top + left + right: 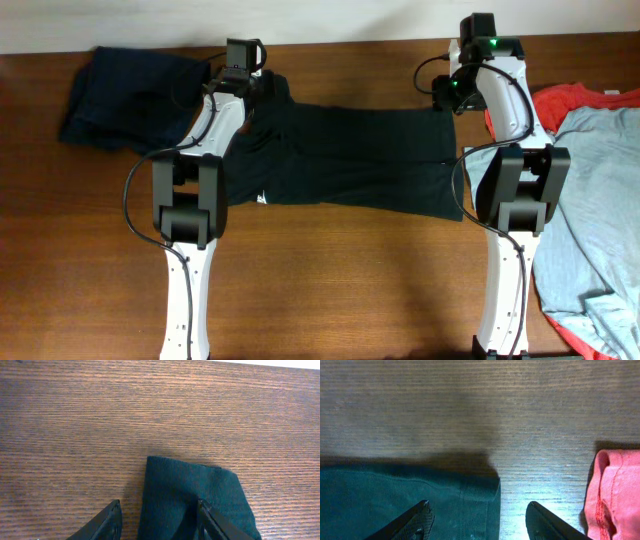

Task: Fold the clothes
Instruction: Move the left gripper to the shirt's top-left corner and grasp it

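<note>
A black T-shirt (350, 150) with a small white label (262, 198) lies spread flat across the table's middle, between my two arms. My left gripper (250, 80) is at its far left corner. In the left wrist view the left gripper (159, 502) stands open astride a folded end of the black cloth (190, 500), its right finger on the cloth and a gap at the left finger. My right gripper (448, 98) is at the far right corner. The right gripper (479, 505) is open, one finger over the shirt's hem corner (445, 495), the other over bare wood.
A dark navy garment (130, 95) lies bunched at the back left. A red-orange one (580, 100) and a light blue-grey one (600, 220) are piled at the right; the red-orange cloth (615, 495) lies close beside my right gripper.
</note>
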`<state>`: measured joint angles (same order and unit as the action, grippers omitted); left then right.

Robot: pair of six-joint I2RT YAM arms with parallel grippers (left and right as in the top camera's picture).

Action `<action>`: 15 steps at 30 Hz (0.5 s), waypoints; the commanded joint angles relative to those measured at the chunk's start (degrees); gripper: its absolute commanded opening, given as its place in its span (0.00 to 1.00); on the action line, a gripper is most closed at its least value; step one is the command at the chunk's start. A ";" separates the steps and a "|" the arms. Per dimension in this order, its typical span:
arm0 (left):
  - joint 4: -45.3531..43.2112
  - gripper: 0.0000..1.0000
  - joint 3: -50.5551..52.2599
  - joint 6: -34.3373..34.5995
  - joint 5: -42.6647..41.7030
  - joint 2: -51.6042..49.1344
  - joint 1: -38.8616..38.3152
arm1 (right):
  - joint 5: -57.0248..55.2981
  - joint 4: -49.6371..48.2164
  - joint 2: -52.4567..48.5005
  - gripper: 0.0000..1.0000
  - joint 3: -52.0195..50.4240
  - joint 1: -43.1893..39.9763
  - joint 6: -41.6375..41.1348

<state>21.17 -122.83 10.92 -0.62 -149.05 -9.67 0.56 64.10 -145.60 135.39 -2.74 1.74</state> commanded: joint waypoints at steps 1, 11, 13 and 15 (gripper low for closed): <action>0.09 0.48 -0.81 -0.33 -0.66 -2.03 0.11 | 0.33 -1.90 -0.17 0.65 -2.40 0.20 -0.07; -0.15 0.48 -0.83 -0.33 -0.63 -2.03 0.11 | 0.37 -8.68 -0.17 0.60 -9.46 0.20 -0.09; -0.11 0.48 -1.07 -0.35 -0.63 -2.01 0.13 | 0.87 -8.85 -0.17 0.46 -9.49 0.20 -0.09; 0.00 0.47 -1.51 -0.35 -0.63 -2.01 0.28 | 1.84 -8.96 -0.15 0.36 -9.44 0.26 -0.09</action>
<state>20.93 -122.91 10.92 -0.62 -149.16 -9.67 1.39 55.22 -145.60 126.89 -2.74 1.89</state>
